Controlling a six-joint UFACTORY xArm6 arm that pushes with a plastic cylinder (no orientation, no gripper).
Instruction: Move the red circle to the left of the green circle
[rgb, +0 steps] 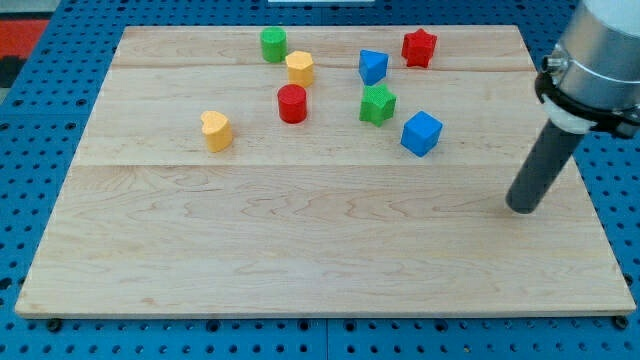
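My tip (522, 207) touches no block and sits at the right side of the frame, far from every block on the wooden board (300, 260). The round red circle block (292, 103) sits below and right of the round green circle block (273, 44), near the top middle. To do it well, I think I should come around its right side and push it slowly left and up, missing the yellow block (299, 67) in between.

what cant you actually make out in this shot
- Arm: cut off by the view's top and right edges; only its lower housing and the rod show.
- Yellow block near the top: its exact shape is too small to settle, and whether it touches the green circle is unclear.
- Blue block near the top: shape unclear from this angle.
- My tip shows plainly, at the view's right, apart from every block.
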